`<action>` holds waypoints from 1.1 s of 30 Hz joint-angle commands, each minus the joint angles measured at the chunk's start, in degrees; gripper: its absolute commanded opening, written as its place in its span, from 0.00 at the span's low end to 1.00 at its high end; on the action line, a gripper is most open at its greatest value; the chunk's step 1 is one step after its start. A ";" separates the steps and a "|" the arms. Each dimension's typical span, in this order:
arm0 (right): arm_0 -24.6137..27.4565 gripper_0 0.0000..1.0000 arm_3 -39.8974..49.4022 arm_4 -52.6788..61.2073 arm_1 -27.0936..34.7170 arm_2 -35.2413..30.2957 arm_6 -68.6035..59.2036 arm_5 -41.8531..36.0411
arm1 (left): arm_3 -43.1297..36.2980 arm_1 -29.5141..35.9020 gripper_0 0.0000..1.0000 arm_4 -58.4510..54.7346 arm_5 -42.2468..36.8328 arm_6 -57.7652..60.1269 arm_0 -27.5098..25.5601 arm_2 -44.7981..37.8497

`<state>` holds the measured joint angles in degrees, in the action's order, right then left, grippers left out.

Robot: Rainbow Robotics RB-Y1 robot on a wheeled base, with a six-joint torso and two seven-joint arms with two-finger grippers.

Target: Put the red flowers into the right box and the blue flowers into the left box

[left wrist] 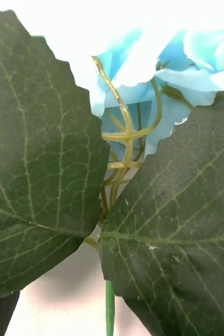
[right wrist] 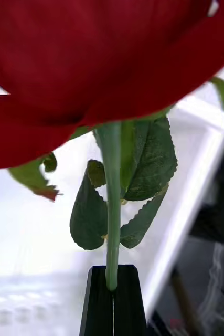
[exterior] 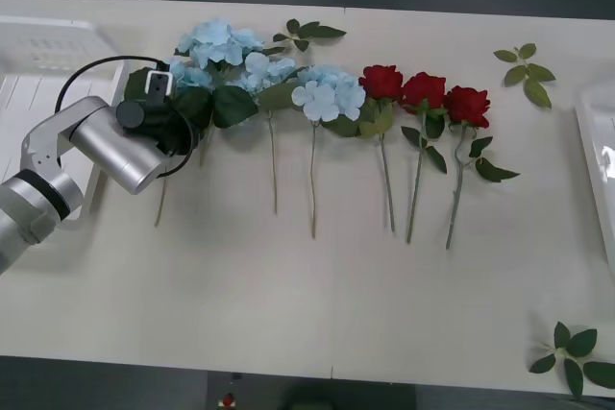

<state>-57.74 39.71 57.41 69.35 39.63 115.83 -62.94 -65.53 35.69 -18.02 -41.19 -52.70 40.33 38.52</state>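
Now our right jaws [right wrist: 112,294] pinch a red rose [right wrist: 91,68] stem over the right box [right wrist: 195,173]; lower first. Left jaws: cannot tell.

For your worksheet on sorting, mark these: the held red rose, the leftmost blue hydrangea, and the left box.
held red rose [right wrist: 112,210], right wrist view, on its green stem.
leftmost blue hydrangea [exterior: 216,40], front view, on its petals.
left box [exterior: 48,31], front view, on its white rim.

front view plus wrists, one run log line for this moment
right pincer: shut on red rose stem over right box | left pincer: at leftmost blue hydrangea | three roses on table
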 commanded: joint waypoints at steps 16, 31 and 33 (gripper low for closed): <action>6.15 0.93 -12.20 0.60 -5.01 -2.54 -2.81 16.80 | 0.05 0.61 0.00 -0.70 0.85 -7.95 0.98 0.51; 6.15 1.00 -6.67 9.83 -5.01 -7.46 -0.08 5.90 | -6.54 5.80 0.00 -21.62 -15.93 -33.17 0.80 -6.53; 6.15 1.00 -5.08 10.71 -5.01 -9.84 0.80 1.60 | -7.16 5.80 0.00 -23.12 -19.89 -36.42 0.80 -8.99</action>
<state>-50.85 32.04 67.08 63.67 34.34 114.67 -58.97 -70.59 40.31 -39.69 -57.54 -83.96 40.37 33.86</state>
